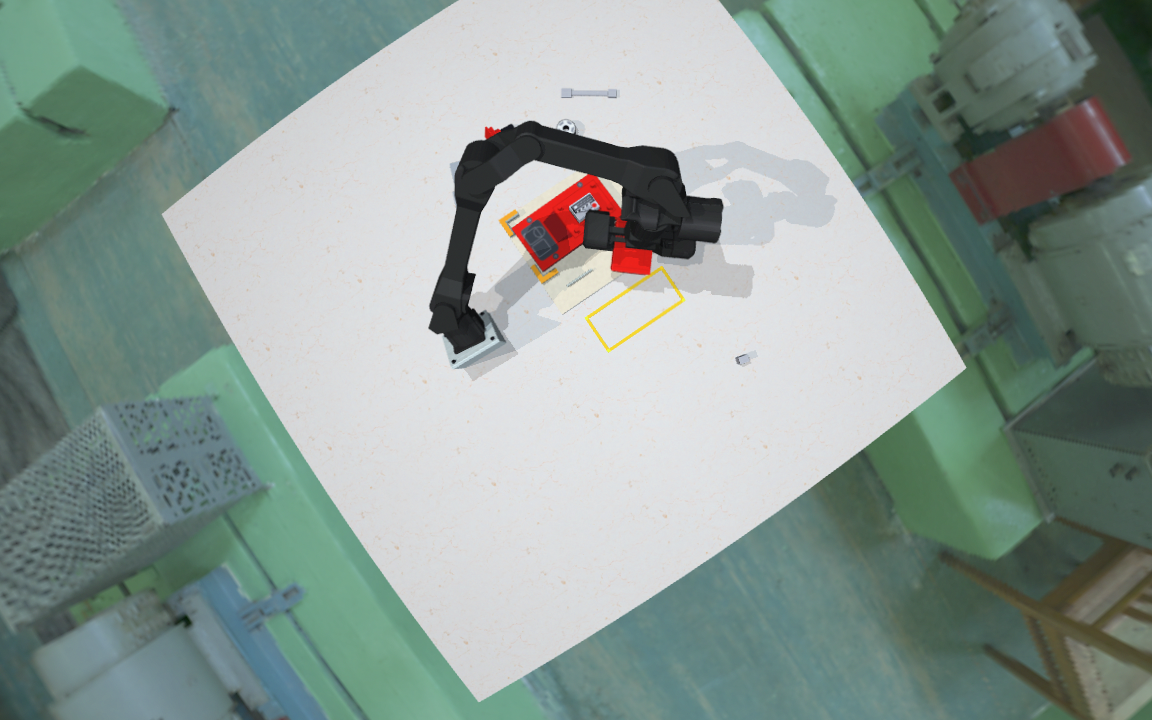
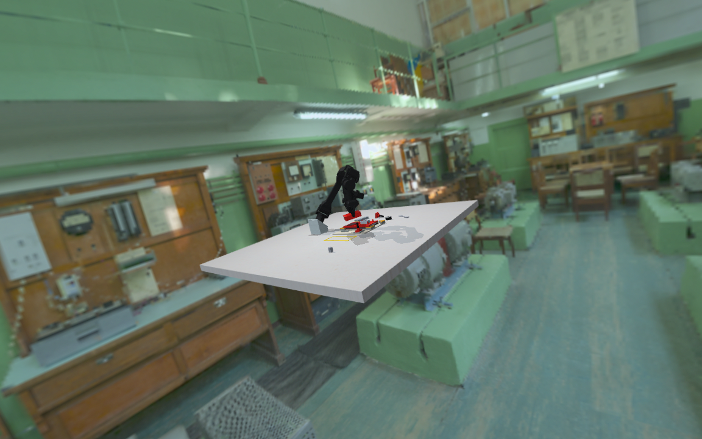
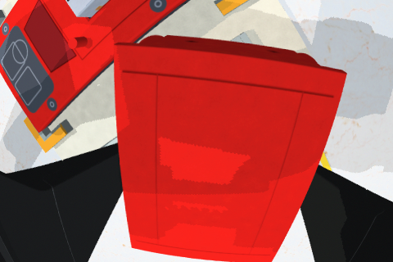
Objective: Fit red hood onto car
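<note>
Above the near right side of the chassis (image 1: 573, 234) (image 2: 361, 224) (image 3: 123, 29), your gripper (image 1: 629, 234) (image 2: 351, 214) (image 3: 216, 163) is standing widely open, squeezing the red hood (image 1: 631, 260) (image 2: 351, 216) (image 3: 221, 131) by its two sides. You are probably handling a light, stiff, somewhat slippery shell; keep holding the side walls.

Matte-black arm (image 1: 593, 150) (image 2: 329, 199), chunky rounded joints; black tool (image 1: 632, 231) (image 2: 351, 213) (image 3: 216, 163) fingers.

One red hood (image 1: 631, 261) (image 2: 351, 216) (image 3: 221, 143), one red chassis (image 1: 551, 234) (image 2: 360, 224) (image 3: 135, 20), one yellow outline (image 1: 635, 309) (image 2: 326, 240) (image 3: 326, 161).
</note>
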